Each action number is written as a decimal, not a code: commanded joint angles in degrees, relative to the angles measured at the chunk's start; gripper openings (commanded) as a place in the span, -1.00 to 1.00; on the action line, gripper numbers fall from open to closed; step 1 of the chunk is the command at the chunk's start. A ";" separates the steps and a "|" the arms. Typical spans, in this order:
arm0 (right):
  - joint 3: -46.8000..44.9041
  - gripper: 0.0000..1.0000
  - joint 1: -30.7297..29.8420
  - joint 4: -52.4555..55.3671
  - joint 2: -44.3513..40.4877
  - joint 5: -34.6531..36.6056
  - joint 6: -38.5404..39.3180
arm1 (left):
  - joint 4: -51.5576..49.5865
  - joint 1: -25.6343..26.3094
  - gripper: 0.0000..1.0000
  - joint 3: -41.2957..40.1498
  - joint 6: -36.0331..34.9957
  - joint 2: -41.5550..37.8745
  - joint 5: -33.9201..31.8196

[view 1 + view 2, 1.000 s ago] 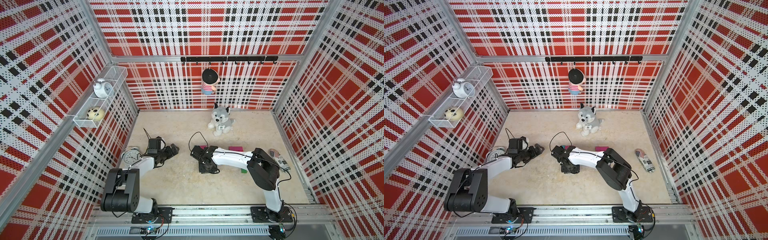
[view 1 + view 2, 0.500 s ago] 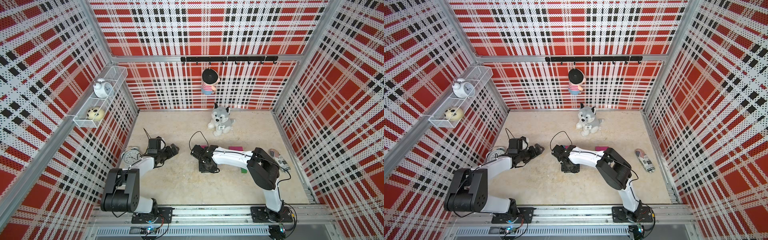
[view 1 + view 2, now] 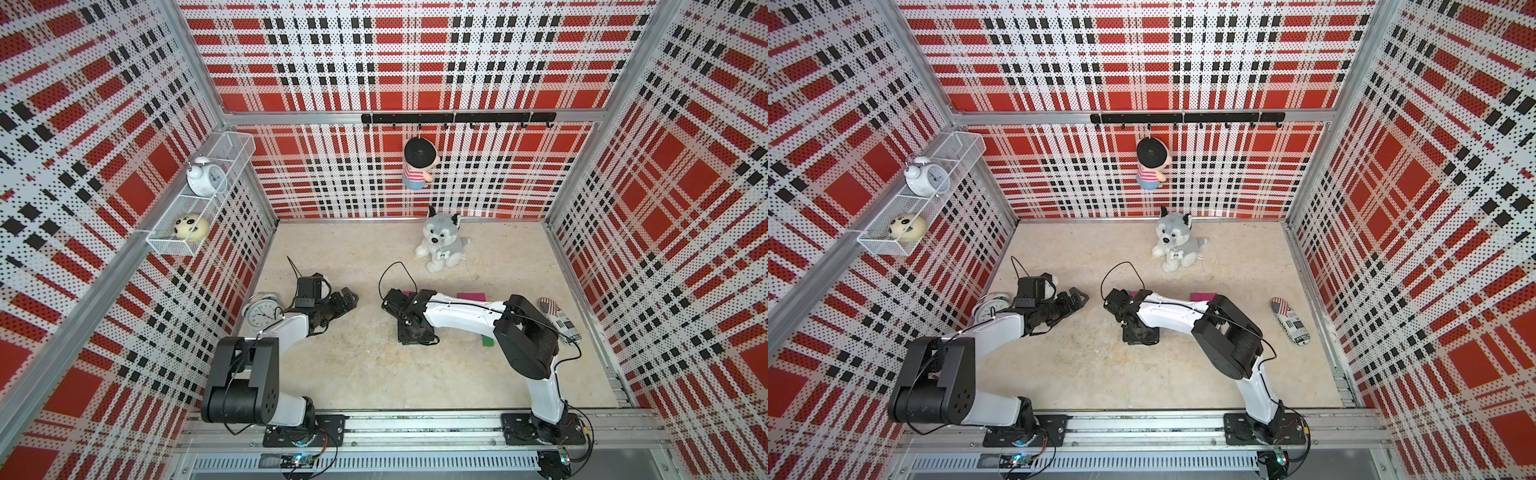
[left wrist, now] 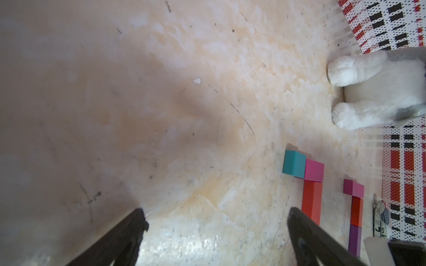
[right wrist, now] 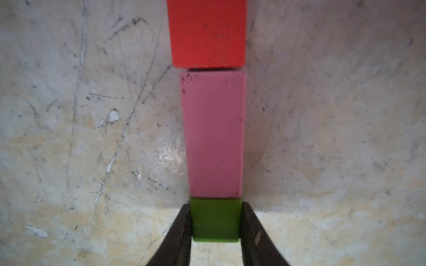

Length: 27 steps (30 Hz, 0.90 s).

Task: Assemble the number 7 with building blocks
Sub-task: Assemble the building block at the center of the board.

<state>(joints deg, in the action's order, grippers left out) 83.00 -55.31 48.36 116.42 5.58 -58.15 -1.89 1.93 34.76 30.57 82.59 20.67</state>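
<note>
In the right wrist view my right gripper [image 5: 215, 222] is shut on a small green square block [image 5: 215, 221]. That block's far edge touches a pink rectangle [image 5: 214, 135], and a red rectangle [image 5: 207, 32] continues the straight line beyond it. In the left wrist view my left gripper [image 4: 217, 221] is open over bare floor. Off to its side lie a teal square [image 4: 294, 165], a magenta square [image 4: 314, 171] and a red rectangle [image 4: 311, 205]. A separate row holds magenta [image 4: 352, 188], red [image 4: 357, 214] and purple [image 4: 355, 239] blocks. In both top views the right arm hides most blocks; a magenta one [image 3: 471, 296] shows.
A plush dog [image 3: 442, 245] sits near the back wall. An alarm clock [image 3: 262, 311] stands beside the left arm, and a flag-printed roll [image 3: 559, 320] lies at the right wall. A doll [image 3: 417, 164] hangs from the hook rail; a wire shelf [image 3: 166, 245] is on the left wall.
</note>
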 commanded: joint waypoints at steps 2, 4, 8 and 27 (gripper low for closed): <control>0.05 -0.27 1.08 -1.51 3.13 0.92 -0.14 | 1.01 0.27 0.97 0.24 -0.42 0.29 0.30; -0.03 -0.27 1.08 -1.51 3.11 0.92 -0.13 | 1.01 0.27 0.96 0.30 -0.40 0.28 0.33; 0.05 -0.25 1.21 -1.51 3.20 0.83 -0.08 | 1.01 0.30 0.97 0.39 -0.42 0.47 0.43; 3.86 0.72 1.21 2.66 -3.82 2.48 0.76 | 2.43 2.43 0.97 1.81 1.72 2.05 -0.19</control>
<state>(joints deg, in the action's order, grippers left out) 84.60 -54.54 48.64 116.64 5.80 -57.52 -1.37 2.79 34.89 31.38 83.40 20.53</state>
